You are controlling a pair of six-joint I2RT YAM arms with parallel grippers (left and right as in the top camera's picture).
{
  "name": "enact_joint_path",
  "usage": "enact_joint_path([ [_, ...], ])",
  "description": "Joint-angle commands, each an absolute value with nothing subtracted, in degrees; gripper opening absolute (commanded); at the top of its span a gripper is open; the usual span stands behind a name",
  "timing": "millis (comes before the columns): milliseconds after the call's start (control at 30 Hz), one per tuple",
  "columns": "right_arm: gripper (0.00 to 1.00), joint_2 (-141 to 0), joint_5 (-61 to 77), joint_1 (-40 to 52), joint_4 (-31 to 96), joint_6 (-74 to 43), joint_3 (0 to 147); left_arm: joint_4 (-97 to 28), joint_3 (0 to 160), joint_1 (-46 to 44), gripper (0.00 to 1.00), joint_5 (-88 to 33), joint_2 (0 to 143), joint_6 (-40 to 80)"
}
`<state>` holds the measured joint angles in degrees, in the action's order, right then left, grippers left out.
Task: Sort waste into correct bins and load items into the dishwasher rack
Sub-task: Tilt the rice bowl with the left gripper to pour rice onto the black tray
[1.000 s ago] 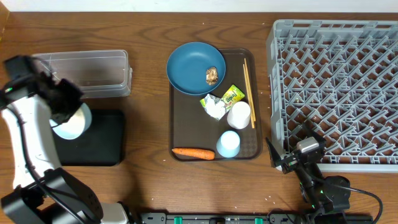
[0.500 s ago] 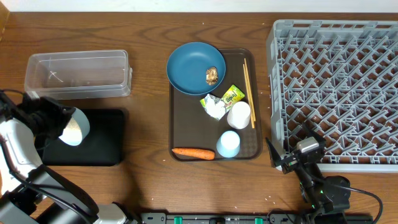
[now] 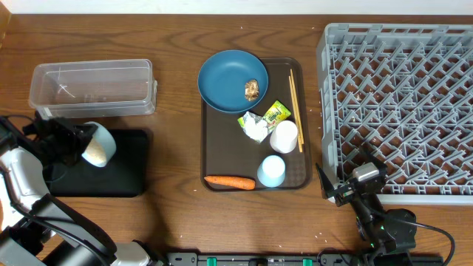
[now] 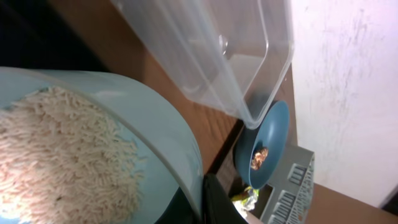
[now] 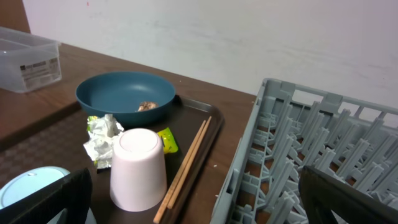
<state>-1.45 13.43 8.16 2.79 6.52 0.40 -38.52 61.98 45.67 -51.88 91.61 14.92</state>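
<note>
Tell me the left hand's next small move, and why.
Probably tip the pale blue bowl further: the left hand holds it on its side over the black tray, with the rice inside.

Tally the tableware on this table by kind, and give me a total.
Plates: 1, the dark blue plate
Bowls: 1, the pale blue bowl
Cups: 2, the whitish cup and the pale blue cup
Chopsticks: 2
Total: 6
</note>
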Motion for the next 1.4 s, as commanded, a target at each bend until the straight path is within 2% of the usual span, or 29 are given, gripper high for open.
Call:
enact_joint_path([
  [0, 0.99, -1.5, 13.54, 7.9, 3.03, 6.92, 0.32, -37.69, 60.51, 47.46, 0.06, -56.34, 91.74, 13.74],
  [133, 0.99, -1.5, 13.54, 7.9, 3.03, 6.92, 0.32, -35.68, 59.46, 50.87, 0.06, -65.43, 91.74, 13.76],
  [267, 0.99, -1.5, 13.54, 7.9, 3.03, 6.92, 0.32, -36.56, 59.44, 53.84, 0.06, -66.17, 91.74, 13.93],
  [367, 0.99, -1.5, 13.52, 7.9, 3.03, 6.92, 0.32, -36.49, 59.22, 55.13, 0.06, -71.0, 91.74, 13.52],
  [667, 0.99, -1.5, 13.54, 7.9, 3.03, 6.92, 0.32, -35.92, 59.18, 55.33, 0.06, -71.7, 91.74, 13.56],
  [800, 0.99, -1.5, 13.54, 7.9, 3.03, 6.92, 0.32, -35.81, 59.18, 55.33, 0.06, -76.82, 91.74, 13.52],
  [1167, 0.99, -1.5, 13.52, 7.9, 3.03, 6.92, 0.32, -33.69, 59.18, 56.12, 0.06, -81.23, 91.74, 15.42],
  [1367, 0.99, -1.5, 13.52, 7.9, 3.03, 6.92, 0.32, -32.47, 59.07, 57.54, 0.06, -76.05, 92.42, 16.56],
])
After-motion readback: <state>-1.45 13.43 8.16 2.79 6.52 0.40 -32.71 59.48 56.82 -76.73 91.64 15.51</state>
